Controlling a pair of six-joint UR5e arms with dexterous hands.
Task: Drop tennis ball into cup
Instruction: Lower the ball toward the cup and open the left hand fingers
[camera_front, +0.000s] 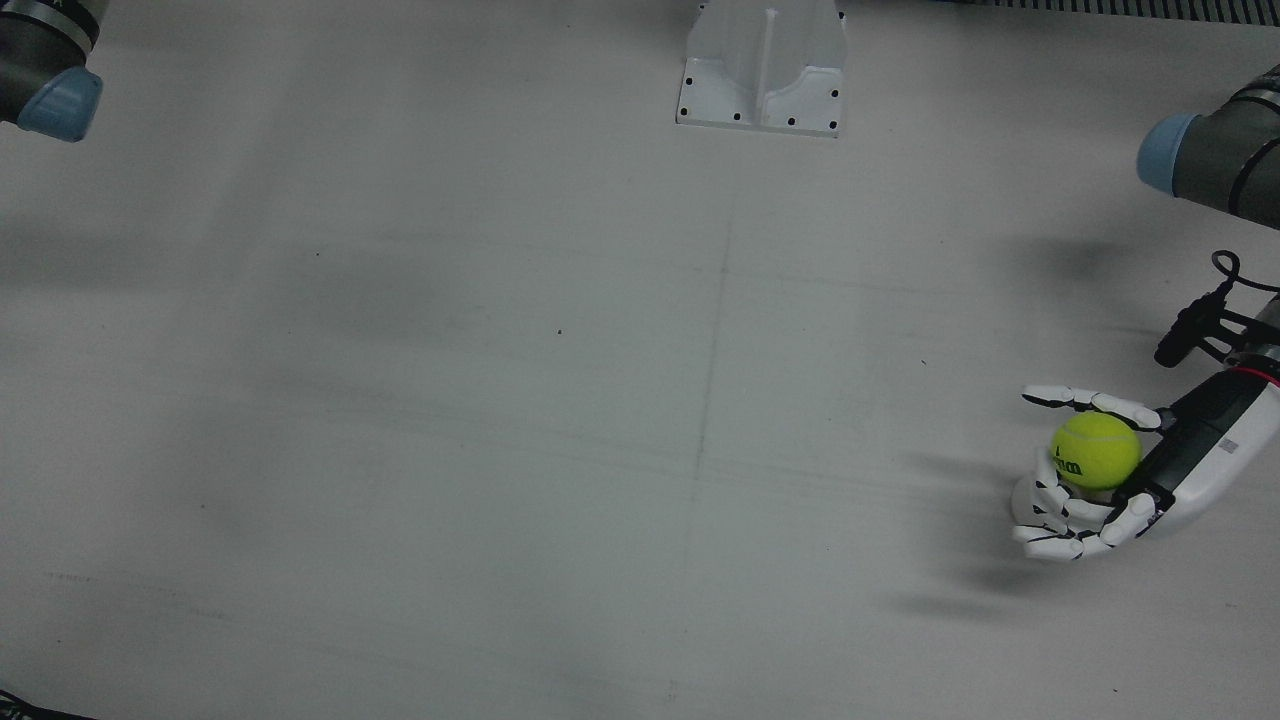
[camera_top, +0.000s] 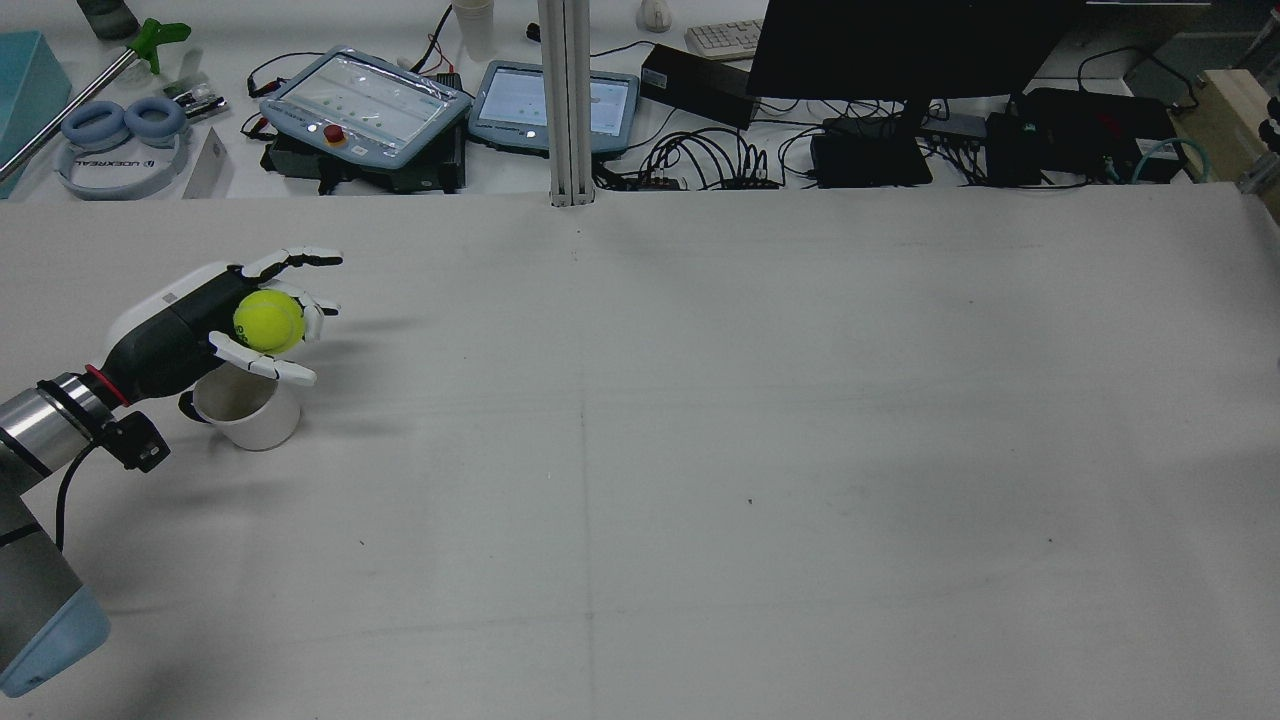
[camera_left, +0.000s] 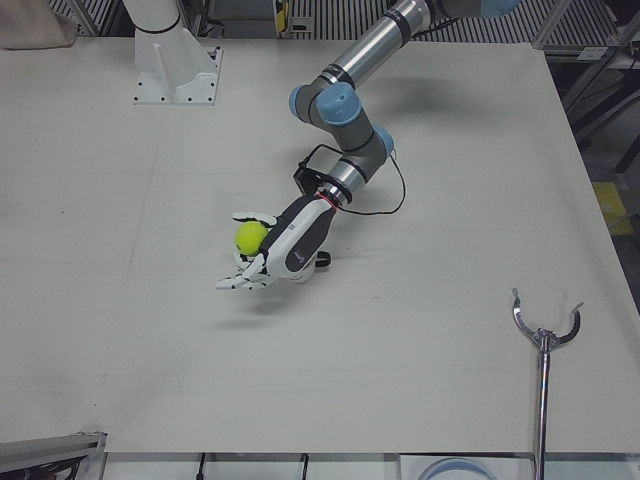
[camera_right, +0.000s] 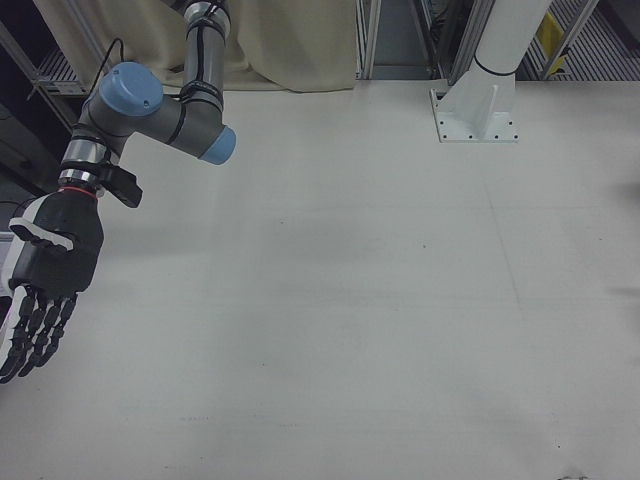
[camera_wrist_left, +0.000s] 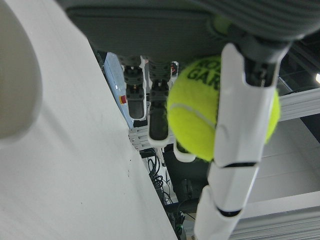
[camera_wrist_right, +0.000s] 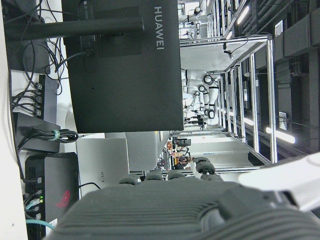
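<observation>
The left hand (camera_top: 215, 325) holds the ball (camera_top: 268, 320) palm sideways, above the cup (camera_top: 250, 410). The right hand (camera_right: 48, 275) points out level, fingers straight and apart.

My left hand (camera_top: 225, 325) has a black palm under a white shell on its back, and its fingers (camera_front: 1060, 520) are white segments split by black bands. A thin red ring sits at its wrist, next to a polished silver cuff. A small black box clings beside the wrist, with a black cable looping off it. The arms are dark grey tubes with pale blue caps at the joints. My right hand (camera_right: 45, 275) shows a black palm with a white panel and black fingers. The pedestal between the arms is white, with dark bolt heads along the base flange.
</observation>
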